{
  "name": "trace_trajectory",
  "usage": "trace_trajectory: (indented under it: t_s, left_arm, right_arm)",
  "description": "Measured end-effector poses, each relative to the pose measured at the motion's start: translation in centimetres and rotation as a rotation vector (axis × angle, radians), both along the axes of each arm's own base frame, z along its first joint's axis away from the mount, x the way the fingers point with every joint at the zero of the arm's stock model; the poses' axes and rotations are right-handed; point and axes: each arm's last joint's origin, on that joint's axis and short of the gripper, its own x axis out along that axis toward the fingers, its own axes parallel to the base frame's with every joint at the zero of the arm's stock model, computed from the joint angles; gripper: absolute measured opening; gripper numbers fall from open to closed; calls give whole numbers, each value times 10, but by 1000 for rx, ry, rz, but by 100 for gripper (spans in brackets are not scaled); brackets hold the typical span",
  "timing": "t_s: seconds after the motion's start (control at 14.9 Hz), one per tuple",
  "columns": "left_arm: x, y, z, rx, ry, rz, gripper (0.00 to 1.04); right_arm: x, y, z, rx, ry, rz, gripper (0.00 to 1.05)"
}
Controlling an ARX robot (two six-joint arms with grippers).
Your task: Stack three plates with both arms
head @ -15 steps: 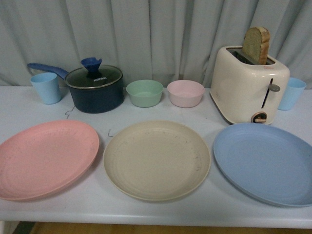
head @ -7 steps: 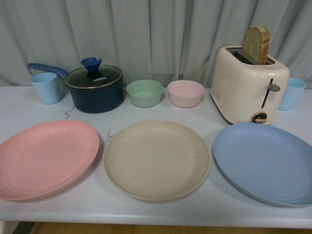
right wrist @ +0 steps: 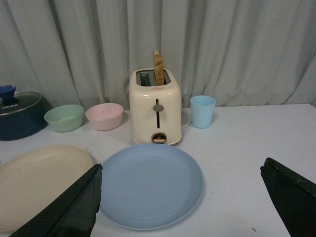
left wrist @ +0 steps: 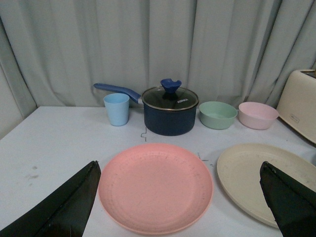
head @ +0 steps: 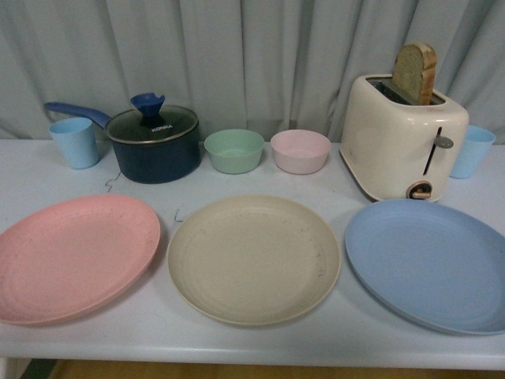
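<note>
on the white table (head: 158, 338), pink plate (head: 75, 257), beige plate (head: 252, 259) and blue plate (head: 430, 264) lay side by side across the lower frame, while left gripper (left wrist: 178, 170) and right gripper (right wrist: 180, 168) gaped wide and should probably catch outer rims low.

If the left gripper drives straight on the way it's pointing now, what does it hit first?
Probably the pink plate, lying centred just ahead of the open left gripper. The lidded blue pot stands behind it. Height is unclear, so it might pass over the plate.
</note>
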Motion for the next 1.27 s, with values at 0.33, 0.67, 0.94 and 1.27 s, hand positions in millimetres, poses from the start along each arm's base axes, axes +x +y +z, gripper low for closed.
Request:
trace_trajectory:
  t_s: [0.33,0.67,0.94,1.27]
  left_arm:
    - [38,16,2,76,316,210,98]
    - [123,46,2,70,582,104,98]
    - [179,80,-15,-19,722,-23,98]
    - [228,104,-46,-53,846,-58,98]
  right_arm:
    - [0,0,0,-1,0,2,98]
    - [0,0,0,-1,0,2,98]
    - [0,0,0,-1,0,2,98]
    - [0,0,0,-1,0,2,98]
